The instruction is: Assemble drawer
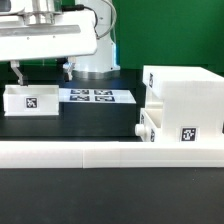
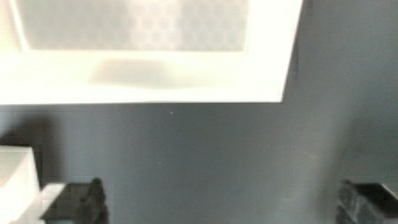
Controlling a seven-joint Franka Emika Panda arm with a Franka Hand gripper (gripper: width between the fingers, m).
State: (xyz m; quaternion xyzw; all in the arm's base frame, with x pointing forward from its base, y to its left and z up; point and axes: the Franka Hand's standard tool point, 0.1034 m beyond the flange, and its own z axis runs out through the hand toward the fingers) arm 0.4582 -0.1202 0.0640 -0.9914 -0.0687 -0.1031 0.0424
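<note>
The large cube-shaped housing (image 1: 185,100) stands at the exterior view's right, with a marker on its front. A smaller white tray (image 1: 149,122) sits low against its left side. Another shallow tray (image 1: 30,98) with a marker lies at the exterior view's left. It also shows in the wrist view (image 2: 151,50), apart from the fingertips. My gripper (image 1: 42,72) hangs just above and behind this tray, open wide and empty. In the wrist view my gripper (image 2: 222,203) has only dark table between its fingers (image 2: 75,200).
The marker board (image 1: 95,97) lies flat between the left tray and the housing. A long low white rail (image 1: 110,152) runs across the front. The arm's white base (image 1: 95,45) stands at the back. A white edge (image 2: 15,185) shows beside one finger.
</note>
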